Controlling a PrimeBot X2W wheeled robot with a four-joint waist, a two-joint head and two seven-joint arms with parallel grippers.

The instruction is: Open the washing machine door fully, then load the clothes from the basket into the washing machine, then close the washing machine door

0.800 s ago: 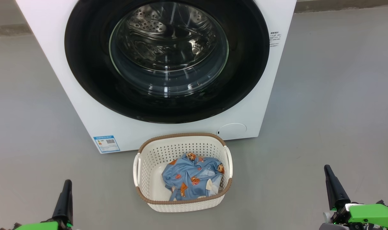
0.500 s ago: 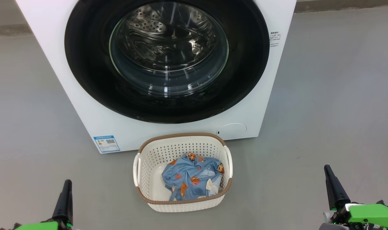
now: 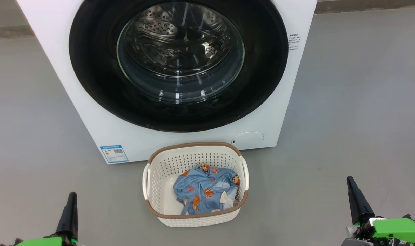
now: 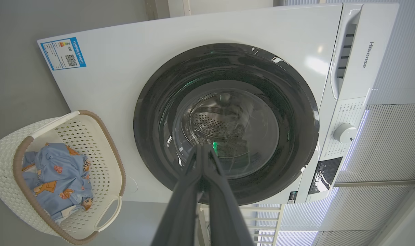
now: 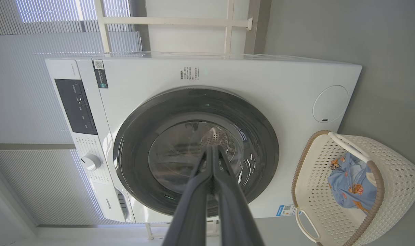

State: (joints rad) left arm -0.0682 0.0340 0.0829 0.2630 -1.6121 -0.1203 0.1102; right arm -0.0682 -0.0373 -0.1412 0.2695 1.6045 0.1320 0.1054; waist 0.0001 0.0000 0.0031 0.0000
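Note:
The white washing machine [image 3: 101, 130] stands ahead, and its round black-rimmed door [image 3: 91, 82] with the glass window lies flush against the front, shut. On the floor before it sits the cream basket [image 3: 166, 171] holding the light blue bear-print clothes [image 3: 204, 191]. My left gripper [image 3: 71, 196] rests low at the left, shut and empty, well short of the basket. My right gripper [image 3: 349, 181] rests low at the right, also shut and empty. Each wrist view shows the door [image 4: 296, 112] [image 5: 132, 136], the basket [image 4: 91, 133] [image 5: 313, 177] and pressed-together fingertips [image 4: 202, 150] [image 5: 212, 152].
Bare grey floor [image 3: 358, 102] spreads on both sides of the machine. A blue label sticker [image 3: 114, 153] and a round white flap [image 3: 248, 140] sit low on the machine's front. The control panel with a knob [image 4: 344, 132] runs along the machine's top.

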